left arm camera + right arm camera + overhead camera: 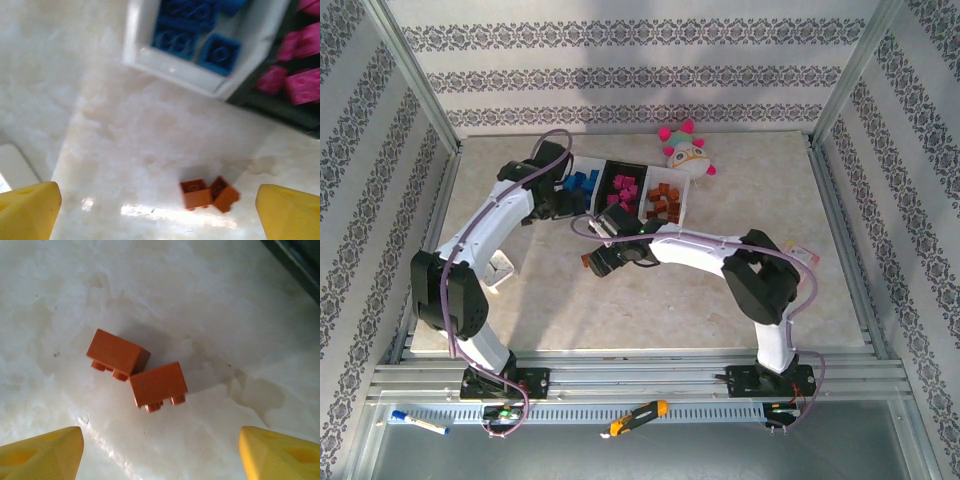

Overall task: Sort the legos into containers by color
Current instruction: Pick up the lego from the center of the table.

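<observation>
**Two touching bricks: double-pick hazard**

We find two orange-brown legos (pixel 159 385) tipped on their sides on the table, touching at one corner. They lie just on the near side of the containers (pixel 172 71), which stand toward the table's far edge. The right gripper (pixel 160 452) hangs over the pair, fingers spread wide, holding nothing. The left gripper (pixel 159 212) is spread fully and is equally empty. If we close across both bricks, one may pivot and squirt out. Both arms crowd this spot, so they may also collide.

Two orange-brown legos (pixel 157 384) touching, on their sides, near colour-sorted containers (pixel 172 69)
</observation>
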Controlling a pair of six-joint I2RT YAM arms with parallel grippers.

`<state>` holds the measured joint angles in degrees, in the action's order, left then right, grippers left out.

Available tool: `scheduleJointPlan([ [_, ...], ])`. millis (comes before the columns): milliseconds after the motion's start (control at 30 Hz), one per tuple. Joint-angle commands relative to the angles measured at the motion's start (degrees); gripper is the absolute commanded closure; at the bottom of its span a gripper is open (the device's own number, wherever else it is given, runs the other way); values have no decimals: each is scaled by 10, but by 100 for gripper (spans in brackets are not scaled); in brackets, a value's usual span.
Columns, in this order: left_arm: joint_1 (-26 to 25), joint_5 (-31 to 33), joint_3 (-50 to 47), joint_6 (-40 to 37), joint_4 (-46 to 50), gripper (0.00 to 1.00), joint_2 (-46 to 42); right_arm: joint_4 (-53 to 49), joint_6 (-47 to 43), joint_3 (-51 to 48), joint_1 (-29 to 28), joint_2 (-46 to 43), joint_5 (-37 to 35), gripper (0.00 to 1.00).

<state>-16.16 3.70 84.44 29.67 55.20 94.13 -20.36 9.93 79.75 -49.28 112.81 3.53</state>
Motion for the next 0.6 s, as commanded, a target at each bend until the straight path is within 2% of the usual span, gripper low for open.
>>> scheduleJointPlan([
  [0,12,10,-47,23,-28,1,-52,-3,-31,44,4,36,18,21],
  [200,32,6,-112,38,-33,1,-92,-13,-47,96,17,96,35,30],
  [333,45,1,-134,45,-45,1,-106,-29,-57,131,20,125,49,41],
  [467,53,2,-141,40,-50,1,-111,-42,-61,141,20,126,51,51],
  [567,56,-3,-154,29,-74,1,-122,-45,-61,129,21,111,49,54],
])
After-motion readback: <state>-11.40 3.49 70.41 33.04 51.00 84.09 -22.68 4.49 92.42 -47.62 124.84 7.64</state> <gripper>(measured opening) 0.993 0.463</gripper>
